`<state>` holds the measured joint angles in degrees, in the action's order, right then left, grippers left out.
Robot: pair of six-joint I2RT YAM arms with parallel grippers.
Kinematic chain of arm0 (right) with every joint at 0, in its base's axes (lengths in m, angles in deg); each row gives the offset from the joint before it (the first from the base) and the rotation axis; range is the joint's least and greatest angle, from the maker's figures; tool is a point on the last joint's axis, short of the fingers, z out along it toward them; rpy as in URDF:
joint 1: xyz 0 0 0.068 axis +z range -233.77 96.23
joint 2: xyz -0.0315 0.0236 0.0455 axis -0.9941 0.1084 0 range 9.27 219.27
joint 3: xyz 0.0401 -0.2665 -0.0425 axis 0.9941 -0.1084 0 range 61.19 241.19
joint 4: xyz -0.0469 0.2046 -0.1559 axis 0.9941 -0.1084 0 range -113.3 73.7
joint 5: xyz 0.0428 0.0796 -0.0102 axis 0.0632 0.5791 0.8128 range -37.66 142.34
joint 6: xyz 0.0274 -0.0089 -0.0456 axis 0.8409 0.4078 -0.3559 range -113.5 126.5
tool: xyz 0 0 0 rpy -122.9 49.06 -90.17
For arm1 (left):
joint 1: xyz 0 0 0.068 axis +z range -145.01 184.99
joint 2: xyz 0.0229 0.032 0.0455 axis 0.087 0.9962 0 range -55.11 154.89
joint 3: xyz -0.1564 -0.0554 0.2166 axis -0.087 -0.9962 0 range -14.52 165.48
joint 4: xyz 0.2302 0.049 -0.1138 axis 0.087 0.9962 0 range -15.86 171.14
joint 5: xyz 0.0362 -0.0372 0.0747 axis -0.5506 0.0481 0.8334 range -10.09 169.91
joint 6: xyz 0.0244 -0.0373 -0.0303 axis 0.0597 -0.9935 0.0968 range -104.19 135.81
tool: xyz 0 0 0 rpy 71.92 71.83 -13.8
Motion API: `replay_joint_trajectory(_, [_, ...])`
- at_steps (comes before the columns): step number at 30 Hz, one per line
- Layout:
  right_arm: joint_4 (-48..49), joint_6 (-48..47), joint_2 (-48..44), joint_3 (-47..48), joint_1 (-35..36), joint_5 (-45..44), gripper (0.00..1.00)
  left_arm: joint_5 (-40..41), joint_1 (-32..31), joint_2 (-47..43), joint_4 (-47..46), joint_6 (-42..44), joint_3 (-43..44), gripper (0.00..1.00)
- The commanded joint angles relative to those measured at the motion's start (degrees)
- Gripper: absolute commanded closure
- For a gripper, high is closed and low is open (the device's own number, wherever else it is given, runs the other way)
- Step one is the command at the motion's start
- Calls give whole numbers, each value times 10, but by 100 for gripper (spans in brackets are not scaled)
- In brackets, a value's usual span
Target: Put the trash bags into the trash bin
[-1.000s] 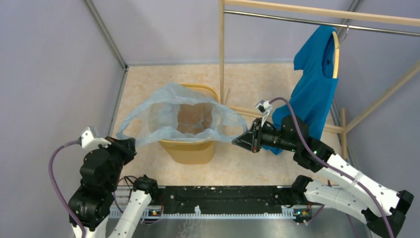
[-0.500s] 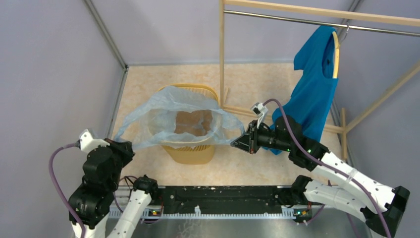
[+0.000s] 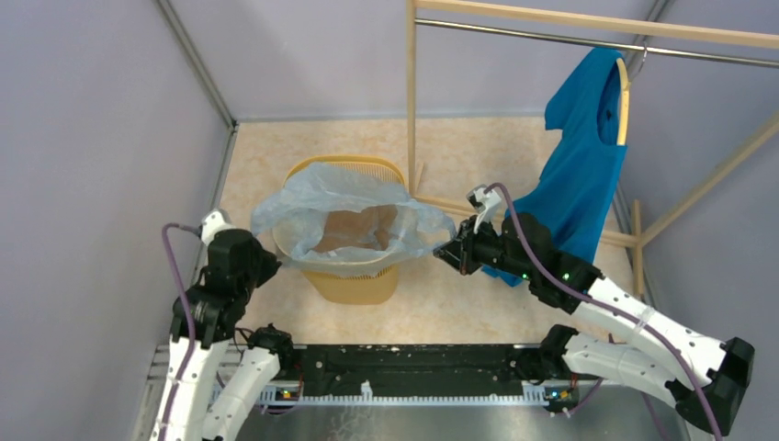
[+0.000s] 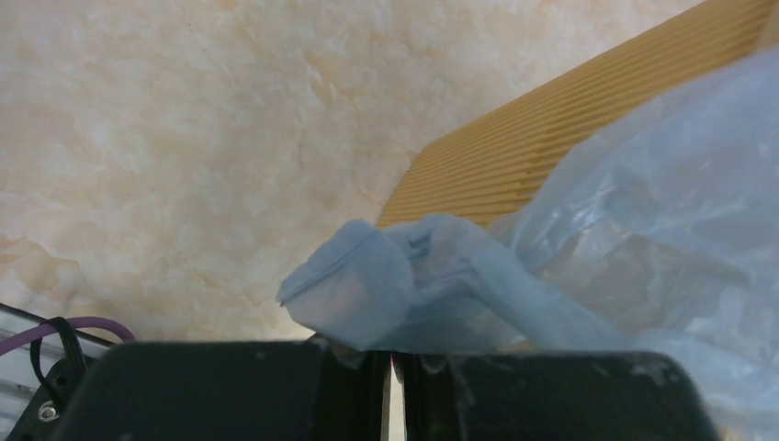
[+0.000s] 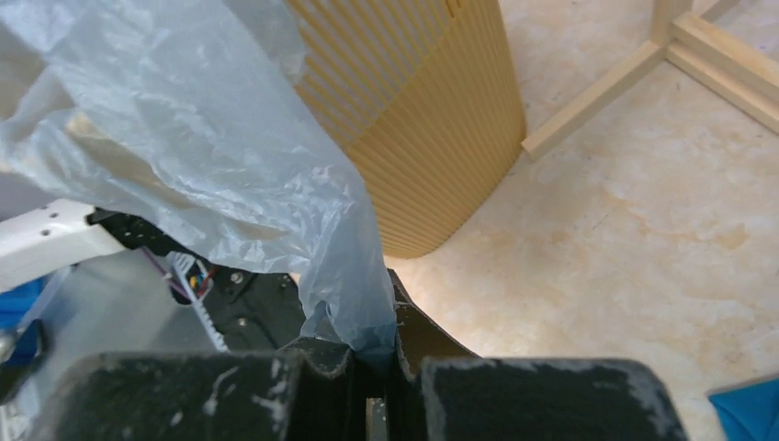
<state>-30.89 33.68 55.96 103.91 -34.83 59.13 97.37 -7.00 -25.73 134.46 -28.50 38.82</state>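
Thin translucent pale blue-grey plastic trash bag (image 3: 317, 195) draped open over yellow-orange mesh trash bin (image 3: 354, 285).
Left end effector (image 4: 390, 356) clenched on bag edge, 8 o'clock of bin.
Right end effector (image 5: 372, 363) clenched on opposite edge, 3 o'clock.
Next, likely: lower both evenly, keep mouth taut, don't tear film.

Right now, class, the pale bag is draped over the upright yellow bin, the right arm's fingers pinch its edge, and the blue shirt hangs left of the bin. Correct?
No. The top external view shows the blue shirt hanging right of the trash bin, not left. The rest holds: the trash bag drapes over the upright bin and the right fingers pinch its edge.
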Motion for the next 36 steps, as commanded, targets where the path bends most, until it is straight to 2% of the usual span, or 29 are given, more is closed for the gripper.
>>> replay_joint_trajectory(1, [14, -45, 24, 15, -3, -30, 93, 7, -1, 46, -7, 14, 19, 88])
replay_joint_trajectory(3, [13, -51, 32, 27, -3, -27, 84, 12, -1, 46, 5, 29, 39, 77])
replay_joint_trajectory(5, [1, -62, 35, 41, -3, -29, 75, 13, -1, 41, 21, 42, 65, 56])
replay_joint_trajectory(8, [-43, -90, 30, 68, -3, -25, 63, 12, -1, 30, 63, 48, 110, 42])
replay_joint_trajectory(10, [-75, -115, 19, 84, -4, -15, 54, 10, -1, 19, 97, 51, 139, 28])
replay_joint_trajectory(12, [-109, -141, 4, 103, -4, 0, 42, 7, -1, 8, 121, 58, 165, 18])
replay_joint_trajectory(14, [-147, -162, -8, 124, -3, 8, 33, 14, -1, 0, 146, 63, 184, 12])
replay_joint_trajectory(18, [-186, -187, -22, 171, -4, 9, 19, 39, -1, 3, 159, 83, 230, 5])
replay_joint_trajectory(22, [-168, -194, -1, 214, -4, 5, 12, 37, -1, 24, 74, 151, 248, 1])
replay_joint_trajectory(25, [-160, -187, 51, 265, -3, -22, 13, 9, -1, 69, 18, 205, 252, 1])
replay_joint_trajectory(29, [-146, -187, 119, 317, -3, -25, 19, 15, -1, 139, 12, 229, 257, 1])
replay_joint_trajectory(32, [-109, -183, 142, 330, -4, 8, 20, 0, -1, 151, -15, 245, 247, 1])
replay_joint_trajectory(36, [-75, -172, 169, 342, -3, 10, 29, 14, -1, 157, -50, 254, 250, 4])
